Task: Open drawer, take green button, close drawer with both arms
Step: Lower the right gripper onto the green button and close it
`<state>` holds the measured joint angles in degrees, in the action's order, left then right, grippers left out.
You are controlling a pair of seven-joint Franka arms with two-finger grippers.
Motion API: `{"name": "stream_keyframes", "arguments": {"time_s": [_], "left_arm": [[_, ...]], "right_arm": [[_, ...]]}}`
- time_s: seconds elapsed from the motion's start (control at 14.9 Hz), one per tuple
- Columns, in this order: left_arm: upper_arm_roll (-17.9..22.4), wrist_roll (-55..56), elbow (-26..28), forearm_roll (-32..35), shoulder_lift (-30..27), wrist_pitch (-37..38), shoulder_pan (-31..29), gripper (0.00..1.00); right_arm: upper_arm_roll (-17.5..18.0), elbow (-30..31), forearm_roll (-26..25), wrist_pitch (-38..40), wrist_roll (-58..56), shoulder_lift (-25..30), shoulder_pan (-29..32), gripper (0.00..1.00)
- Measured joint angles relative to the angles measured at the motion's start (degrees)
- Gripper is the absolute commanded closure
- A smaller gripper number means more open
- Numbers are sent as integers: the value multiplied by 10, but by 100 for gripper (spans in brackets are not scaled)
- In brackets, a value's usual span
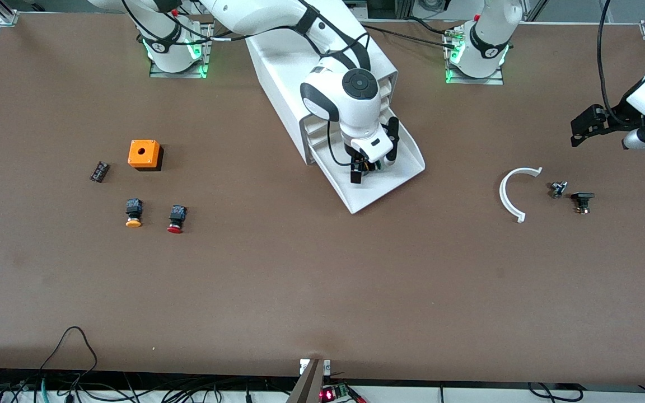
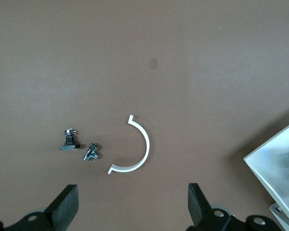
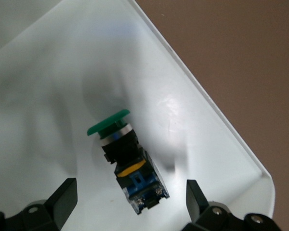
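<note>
The lowest drawer (image 1: 406, 162) of the white cabinet (image 1: 277, 67) is standing pulled out over the brown worktop (image 1: 322, 291), its tray reaching toward the front camera. The right hand (image 1: 368, 168) is hanging over the open tray with its fingers (image 3: 62, 197) spread apart and gripping nothing. In the right wrist view the green button (image 3: 127, 159) is lying on its side on the tray floor, between the two fingers but not touched by either, its green cap turned away from the hand and its black body with the blue and yellow base toward it.

The left hand (image 1: 583, 130) is waiting in the air at the left arm's end of the worktop, fingers (image 2: 65, 204) also apart and empty. Below it on the worktop are lying a white curved piece (image 1: 514, 193) (a half ring), a small metal part (image 1: 558, 188) just beside that, and a black part (image 1: 582, 200) next to the metal one.

Toward the right arm's end, an orange box (image 1: 144, 154) with a round hole is sitting near a small dark block (image 1: 99, 171). Nearer the front camera than the box are lying the orange-capped button (image 1: 134, 212) and the red-capped button (image 1: 176, 218), side by side and apart.
</note>
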<state>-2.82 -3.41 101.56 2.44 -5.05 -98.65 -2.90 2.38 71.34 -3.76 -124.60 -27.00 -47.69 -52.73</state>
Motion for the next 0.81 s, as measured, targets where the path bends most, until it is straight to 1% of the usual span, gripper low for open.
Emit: {"name": "stream_keyframes", "arguments": {"time_s": [0.34,0.4,0.54,0.74,0.81], "left_arm": [[0,0,0,0,0,0,0,0],[0,0,0,0,0,0,0,0],[0,0,0,0,0,0,0,0],[0,0,0,0,0,0,0,0],[0,0,0,0,0,0,0,0]], "right_arm": [[-2,-1,0,0,1,-7,-5,0],[-3,-2,0,0,1,-9,-6,1],[-6,-2,0,0,1,-10,-7,17],[-13,-2,0,0,1,-10,-12,37],[-16,-2,0,0,1,-10,-13,45]]}}
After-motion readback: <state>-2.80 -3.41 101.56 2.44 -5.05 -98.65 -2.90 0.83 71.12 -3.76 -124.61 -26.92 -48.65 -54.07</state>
